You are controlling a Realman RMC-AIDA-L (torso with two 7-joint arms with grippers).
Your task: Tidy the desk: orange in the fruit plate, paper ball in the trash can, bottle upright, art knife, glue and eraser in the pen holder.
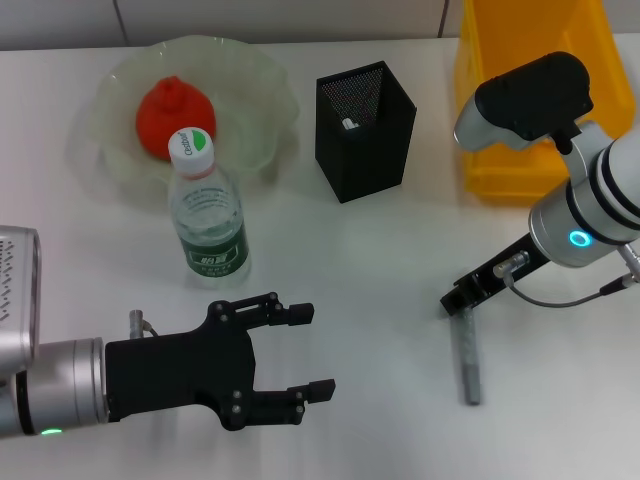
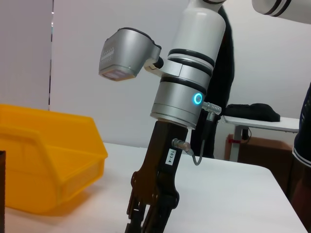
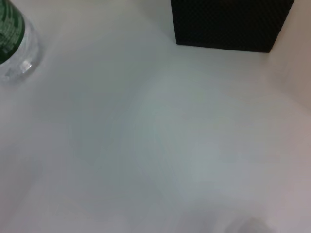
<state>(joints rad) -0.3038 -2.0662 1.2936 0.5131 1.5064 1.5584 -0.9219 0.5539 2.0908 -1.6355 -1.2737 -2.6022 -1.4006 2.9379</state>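
Head view. White desk (image 1: pixel 380 280). Far left: translucent pale-green scalloped fruit plate (image 1: pixel 255 70) holding the orange-red round fruit (image 1: pixel 170 112). Just near of the plate: clear plastic water bottle with white cap and green label (image 1: pixel 207 215), standing upright. Far centre: black wire-mesh square pen holder (image 1: pixel 365 130), a small white item visible inside. Far right: yellow plastic bin (image 1: pixel 525 100), partly behind the right arm. Near right: slim grey stick-shaped art knife (image 1: pixel 470 362), lying flat, one end under the right gripper (image 1: pixel 462 303). That gripper is lowered over the knife's far end; whether its fingers are spread or closed, cannot tell. Left gripper (image 1: pixel 305 352), near left, black, fingers spread apart and empty, hovering clear of the bottle. No paper ball seen.

Left wrist view. Right arm seen from across the desk, its black gripper (image 2: pixel 146 216) pointing down at the desk, fingertips cut off by the frame edge. Yellow bin (image 2: pixel 48 155) behind it.

Right wrist view. Bare desk surface (image 3: pixel 160 136); black pen holder base (image 3: pixel 228 24) and the bottle's lower part (image 3: pixel 14 43) at the edges. Knife and own fingers not shown.

Handling judgement. The knife looks light, stiff, narrow and low-lying, likely to slide or roll; best pinched across its width near the middle, clear of any blade tip, then dropped end-first into the holder.
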